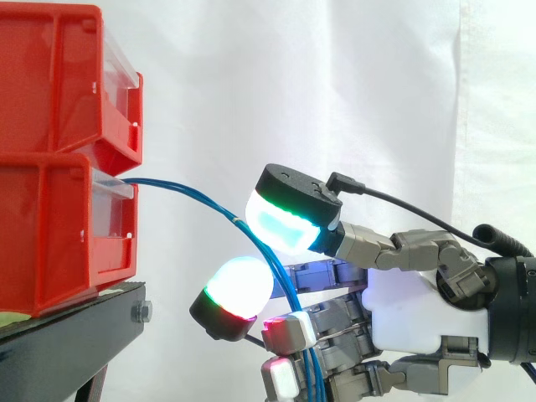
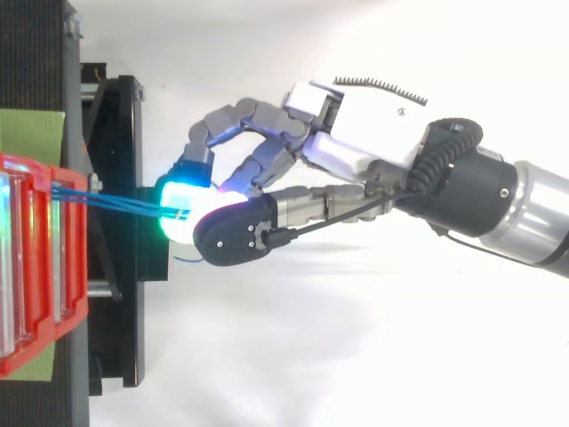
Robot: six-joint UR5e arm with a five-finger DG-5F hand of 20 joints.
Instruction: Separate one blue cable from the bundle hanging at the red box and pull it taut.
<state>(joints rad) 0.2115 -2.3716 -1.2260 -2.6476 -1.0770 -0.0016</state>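
A: Progress?
B: Hand point(image 1: 410, 310) curled loosely round cables point(image 1: 194, 195), 4 o'clock of bin point(image 1: 50, 234) (pads not closed). None singled out; bundle hangs slack. Separating, tautening left.

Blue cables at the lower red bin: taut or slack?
Slack: in the side view the blue cables curve down from the lower red bin into the hand.

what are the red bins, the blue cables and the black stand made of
Red bins: looks like moulded plastic, glossy, with soft highlights on rounded edges. Blue cables: thin flexible strands, probably a plastic jacket, since they sag in smooth curves. Black stand: likely painted metal, matte, flat edged with a bolt head on its end.
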